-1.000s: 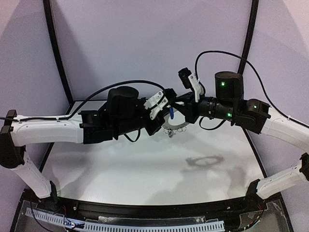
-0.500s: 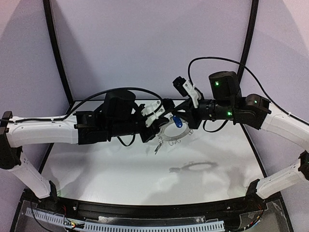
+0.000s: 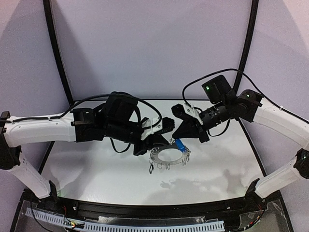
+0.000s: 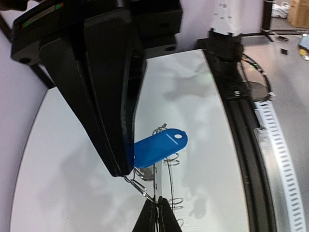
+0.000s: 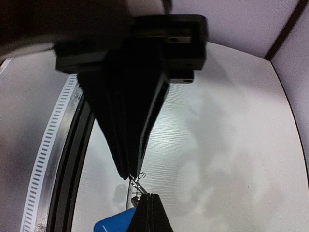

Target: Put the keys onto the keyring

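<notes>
Both are closed tight, the left jaws on the rim of the keyring (image 3: 166, 155) and the right jaws also on the rim, beside the blue tag, above the surface (image 3: 96, 164), so the keyring is best held still.

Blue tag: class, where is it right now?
In the top view, the blue tag sits at the keyring's right rim, just below the right gripper and right of the left gripper.
</notes>
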Tool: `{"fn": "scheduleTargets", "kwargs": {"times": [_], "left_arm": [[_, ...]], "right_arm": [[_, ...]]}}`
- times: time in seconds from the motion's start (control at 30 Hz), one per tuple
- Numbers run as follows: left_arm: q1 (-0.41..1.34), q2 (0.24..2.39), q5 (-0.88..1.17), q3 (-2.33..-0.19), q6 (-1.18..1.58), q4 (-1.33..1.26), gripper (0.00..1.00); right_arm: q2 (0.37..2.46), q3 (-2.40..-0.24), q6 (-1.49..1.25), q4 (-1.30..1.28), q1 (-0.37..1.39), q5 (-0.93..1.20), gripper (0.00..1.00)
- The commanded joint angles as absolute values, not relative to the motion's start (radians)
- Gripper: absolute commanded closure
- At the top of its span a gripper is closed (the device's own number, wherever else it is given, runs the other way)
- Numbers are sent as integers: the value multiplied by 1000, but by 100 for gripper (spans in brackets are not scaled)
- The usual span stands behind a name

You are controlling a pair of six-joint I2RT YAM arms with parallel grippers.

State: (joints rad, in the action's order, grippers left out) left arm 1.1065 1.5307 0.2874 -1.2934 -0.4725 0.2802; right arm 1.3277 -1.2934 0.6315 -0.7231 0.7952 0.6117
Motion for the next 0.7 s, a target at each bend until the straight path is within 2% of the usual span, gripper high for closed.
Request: {"fn": "scheduleTargets", "kwargs": {"times": [0.0, 0.3, 0.47, 0.67], "left_arm": [[1121, 1490, 457, -1322, -471, 405, 99], [1122, 1434, 493, -1252, -439, 257, 99], [1121, 1437, 486, -1264, -441, 275, 99], [1121, 1442, 499, -1264, -427, 326, 99]], "right_arm": [[1359, -1261, 898, -716, 764, 721, 100], [1436, -1137, 869, -424, 764, 818, 100], [1479, -1175, 914, -505, 764, 913, 100], [1435, -1238, 1069, -587, 764, 716, 100]]}}
